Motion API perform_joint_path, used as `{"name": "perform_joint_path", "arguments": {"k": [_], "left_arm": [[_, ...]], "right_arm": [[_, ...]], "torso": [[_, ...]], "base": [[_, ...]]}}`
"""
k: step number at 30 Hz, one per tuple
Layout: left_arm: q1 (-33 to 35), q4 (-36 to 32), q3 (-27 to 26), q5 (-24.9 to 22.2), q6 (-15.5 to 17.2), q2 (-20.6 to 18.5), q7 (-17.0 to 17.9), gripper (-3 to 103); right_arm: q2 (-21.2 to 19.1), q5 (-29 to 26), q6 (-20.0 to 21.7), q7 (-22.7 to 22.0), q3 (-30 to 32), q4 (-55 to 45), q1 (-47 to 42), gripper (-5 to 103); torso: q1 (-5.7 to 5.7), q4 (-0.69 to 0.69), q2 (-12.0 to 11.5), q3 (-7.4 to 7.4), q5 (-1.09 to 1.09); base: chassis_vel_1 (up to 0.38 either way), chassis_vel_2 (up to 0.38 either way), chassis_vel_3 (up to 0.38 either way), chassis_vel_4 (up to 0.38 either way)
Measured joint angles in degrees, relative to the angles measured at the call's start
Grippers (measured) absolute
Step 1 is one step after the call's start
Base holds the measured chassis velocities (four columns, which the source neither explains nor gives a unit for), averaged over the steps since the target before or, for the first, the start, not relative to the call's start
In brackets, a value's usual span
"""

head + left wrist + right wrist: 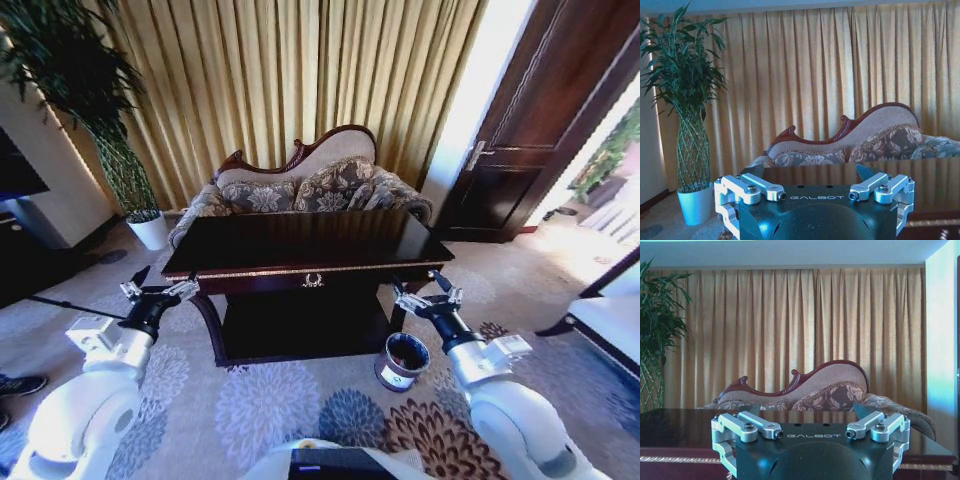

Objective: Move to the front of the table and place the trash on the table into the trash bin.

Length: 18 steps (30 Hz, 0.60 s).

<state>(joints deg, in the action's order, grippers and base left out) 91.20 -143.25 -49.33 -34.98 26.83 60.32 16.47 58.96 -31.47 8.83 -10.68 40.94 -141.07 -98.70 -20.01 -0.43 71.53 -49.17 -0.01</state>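
- The table (300,245) is big, dark and shiny, with a gold strip along its front edge and a gold badge in the middle. I cannot make out any trash on its top.
- It stands on a carpet (280,400) with big flower shapes.
- Behind the table is one sofa (300,185) with flowery cushions, and behind that hang long gold curtains (300,70).
- One tall plant (100,110) grows in one white pot (150,230) to the left of the sofa. One dark wooden door (540,120) is on the right.
- One trash bin (402,361) sits on the carpet by the table's front right leg, just beside the right arm.
- There are two grippers. The left gripper (160,285) hangs in the air by the table's front left corner, fingers apart. The right gripper (428,290) hangs by the front right corner, fingers apart too.
- The head view shows the bin, the door and the carpet.
- The left wrist view shows the left gripper (810,172) up close, with the plant and pot behind it.
- The right wrist view shows the right gripper (805,410) with the shiny tabletop behind it.
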Motion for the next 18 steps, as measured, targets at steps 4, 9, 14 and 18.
{"name": "perform_joint_path", "arguments": {"k": [4,9,14,18], "left_arm": [[0.1,0.0,-0.1,0.0,0.0,0.0,0.0,100],[0.1,0.0,-0.2,0.0,0.0,0.0,0.0,100],[0.1,0.0,-0.2,0.0,0.0,0.1,-0.1,100],[0.1,0.0,-0.1,0.0,0.0,0.1,-0.1,100]], "right_arm": [[0.1,0.1,-0.1,0.0,0.1,-0.2,-0.2,100],[0.6,0.7,-1.0,0.0,0.3,-0.3,-0.9,100],[0.9,0.9,-1.3,0.0,0.7,-0.4,-1.5,100],[1.0,0.9,-1.3,0.0,0.9,-0.4,-1.6,100]], "torso": [[-0.01,0.0,0.0,0.0,0.0],[-0.03,0.0,0.0,-0.01,-0.02],[-0.02,0.0,0.0,0.0,0.0],[-0.02,0.01,0.0,-0.01,0.0]], "base": [[0.164,-0.193,-0.159,0.171],[0.173,-0.172,-0.205,0.167],[0.175,-0.196,-0.178,0.19],[0.2,-0.206,-0.181,0.203]]}}
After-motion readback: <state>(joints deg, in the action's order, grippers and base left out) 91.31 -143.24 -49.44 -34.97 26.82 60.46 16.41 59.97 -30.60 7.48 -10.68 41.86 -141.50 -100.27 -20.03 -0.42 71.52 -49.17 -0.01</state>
